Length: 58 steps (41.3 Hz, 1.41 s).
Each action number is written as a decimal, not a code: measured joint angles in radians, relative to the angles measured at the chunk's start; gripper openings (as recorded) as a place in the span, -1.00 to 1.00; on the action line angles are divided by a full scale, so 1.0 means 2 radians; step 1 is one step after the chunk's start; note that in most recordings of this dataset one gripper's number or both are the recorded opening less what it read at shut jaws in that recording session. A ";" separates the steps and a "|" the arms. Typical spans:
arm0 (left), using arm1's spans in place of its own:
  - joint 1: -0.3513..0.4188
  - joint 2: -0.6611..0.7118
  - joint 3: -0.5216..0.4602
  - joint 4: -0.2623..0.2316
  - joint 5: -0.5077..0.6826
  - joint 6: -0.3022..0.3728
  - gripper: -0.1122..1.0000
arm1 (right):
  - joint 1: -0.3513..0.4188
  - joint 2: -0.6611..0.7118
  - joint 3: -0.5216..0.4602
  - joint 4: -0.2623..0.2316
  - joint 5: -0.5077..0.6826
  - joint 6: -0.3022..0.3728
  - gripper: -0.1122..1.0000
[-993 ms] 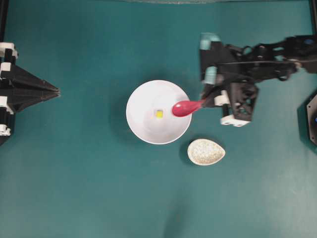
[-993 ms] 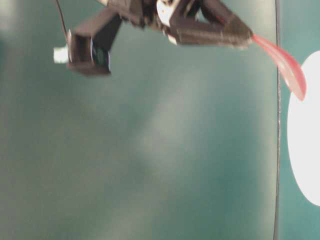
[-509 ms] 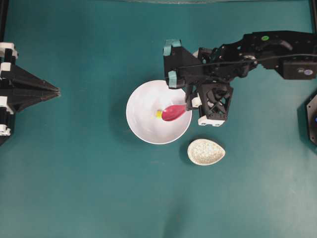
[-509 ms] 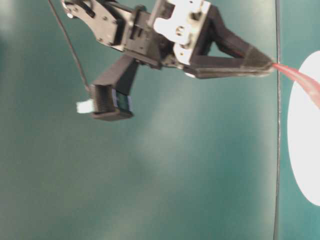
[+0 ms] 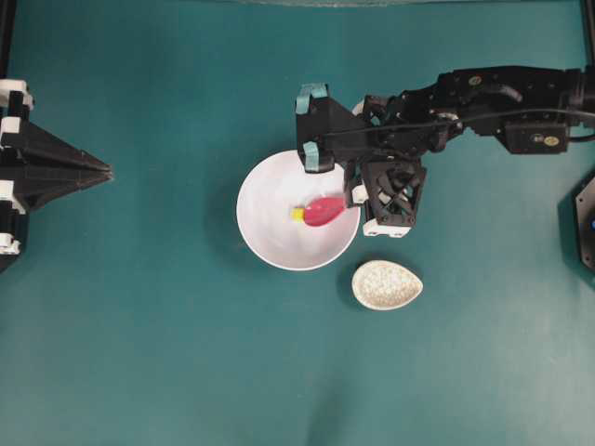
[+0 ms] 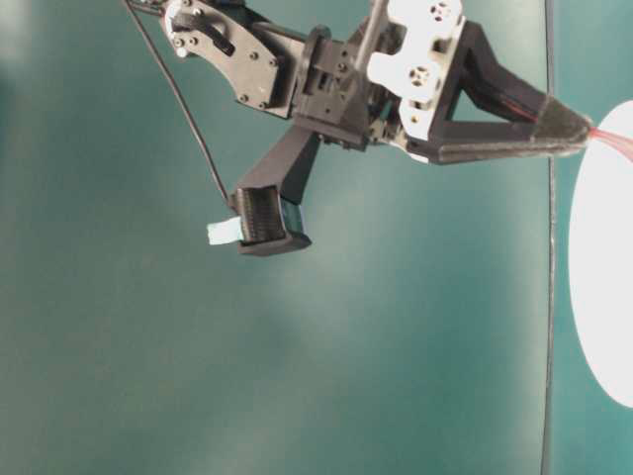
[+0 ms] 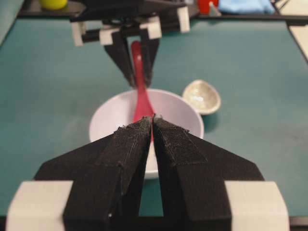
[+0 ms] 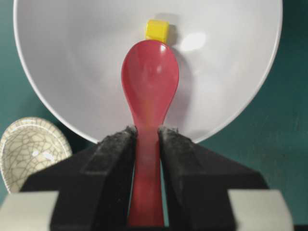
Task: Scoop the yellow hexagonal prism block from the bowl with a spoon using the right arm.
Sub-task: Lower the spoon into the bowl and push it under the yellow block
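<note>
— Where's the yellow hexagonal prism block [image 8: 157,31]?

— Down in the bowl [image 8: 62,72], straight ahead of the right gripper [image 8: 147,139], just past the tip of the spoon [image 8: 150,82]. Touching the tip or a hair off it; hard to say from the wrist view. Not in the scoop yet, going by both that view and the overhead one [image 5: 297,215].

— And the spoon itself?

— Clamped by its handle between the right jaws, scoop pointing forward and away from them, hollow side up and empty. Reaches in over the near rim, well inside the bowl.

— So how far along?

— Spoon picked up and carried in, tip lined up on the block. Actual scooping probably not done: block to be slid onto the scoop, then lifted clear of the bowl. Risk, as a guess: tiny block pushed ahead up the far wall instead of riding onto the lip.

— Left gripper [image 7: 153,126]?

— Parked well away at the far side of the table, facing the bowl and the right jaws head-on. Jaws pressed together, nothing between them.

— Anything else near?

— Small speckled egg-shaped dish [image 5: 387,284], off to one side of the right jaws, just outside the bowl, empty as far as visible. Teal table [image 5: 167,353] underneath.
</note>
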 measured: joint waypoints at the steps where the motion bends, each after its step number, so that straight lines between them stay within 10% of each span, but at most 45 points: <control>1: 0.000 0.000 0.000 0.000 0.000 0.000 -0.59 | -0.001 0.002 0.000 0.000 -0.001 0.000 -0.40; 58: 0.000 -0.002 -0.001 0.000 -0.001 0.002 -0.59 | 0.019 0.018 0.000 0.003 -0.140 -0.002 -0.40</control>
